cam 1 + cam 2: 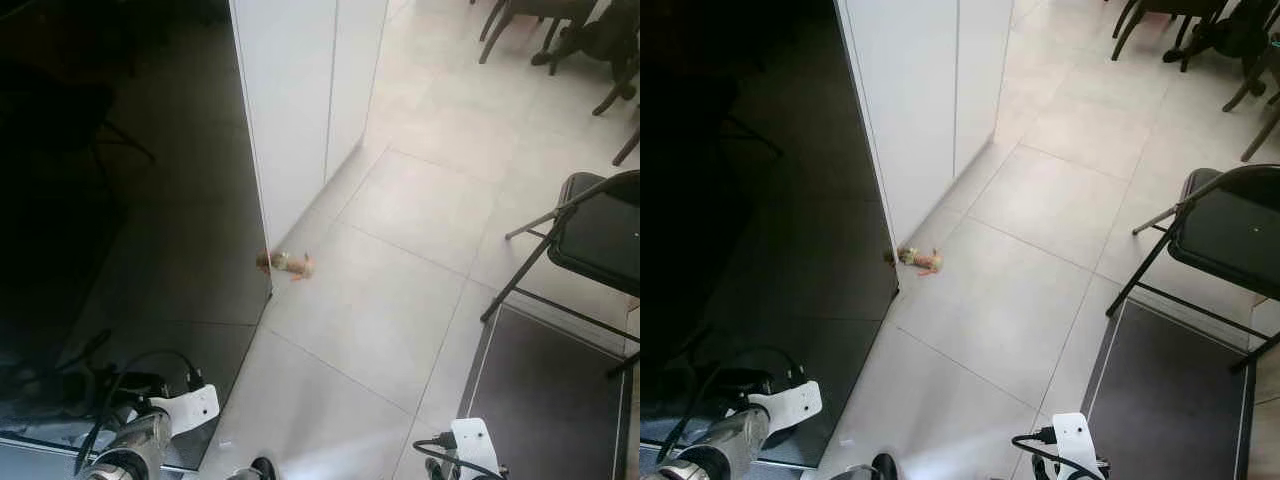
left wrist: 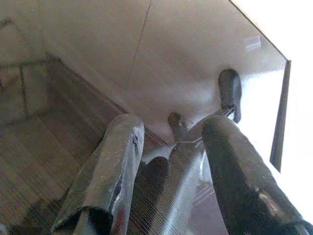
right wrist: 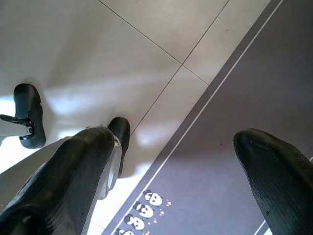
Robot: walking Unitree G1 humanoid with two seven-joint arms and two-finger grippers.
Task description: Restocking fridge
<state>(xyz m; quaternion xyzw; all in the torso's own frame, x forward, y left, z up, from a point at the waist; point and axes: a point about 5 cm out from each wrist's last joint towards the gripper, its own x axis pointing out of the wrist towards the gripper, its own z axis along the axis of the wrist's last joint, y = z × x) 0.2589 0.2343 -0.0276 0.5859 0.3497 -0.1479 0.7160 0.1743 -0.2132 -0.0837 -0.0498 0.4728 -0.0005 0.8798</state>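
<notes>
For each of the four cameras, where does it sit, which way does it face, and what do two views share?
Left eye: on the head, looking down at tiled floor; left arm shows.
Right eye: same head, same floor; shares the small toy and folding chair.
Left wrist: looks along the open left claw at the dark glossy panel.
Right wrist: looks along the open right claw at a dark mat.

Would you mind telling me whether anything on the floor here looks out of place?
Yes: a small tan toy-like object lies on the pale tile floor, at the foot of the white cabinet beside the dark glossy panel. It looks dropped; what it is cannot be told.
</notes>
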